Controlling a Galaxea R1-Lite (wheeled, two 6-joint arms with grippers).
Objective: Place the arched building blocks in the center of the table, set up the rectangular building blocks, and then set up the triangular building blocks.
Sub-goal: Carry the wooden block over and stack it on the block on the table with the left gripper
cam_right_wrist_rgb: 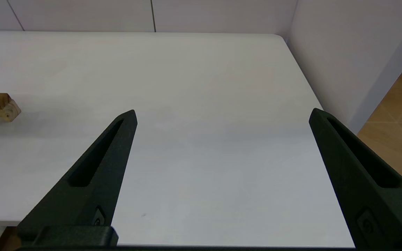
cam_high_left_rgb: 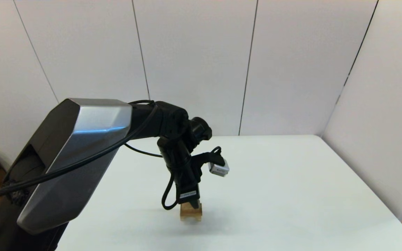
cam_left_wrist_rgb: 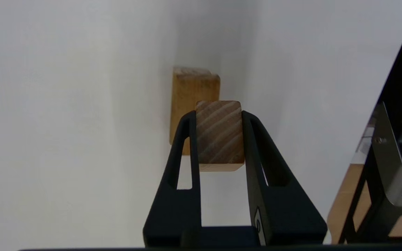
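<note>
The left gripper (cam_left_wrist_rgb: 219, 134) clamped the small striped brown wooden wedge (cam_left_wrist_rgb: 219, 130) at lower centre above half-hidden tan blocks (cam_high_left_rgb: 190, 211); the right gripper (cam_right_wrist_rgb: 222, 115) gaped empty over the white table (cam_right_wrist_rgb: 201, 87).

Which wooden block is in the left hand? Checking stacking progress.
The small striped-grain brown wedge, pinched in the left hand; the tan blocks lie beneath.

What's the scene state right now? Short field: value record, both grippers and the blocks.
left gripper: shut on the triangular block, directly above the block stack
right gripper: open, holding nothing, off to the side over bare table
block stack: near the table's front middle; flat tan block on top, arched block showing a foot beneath
triangular block: not yet set down
</note>
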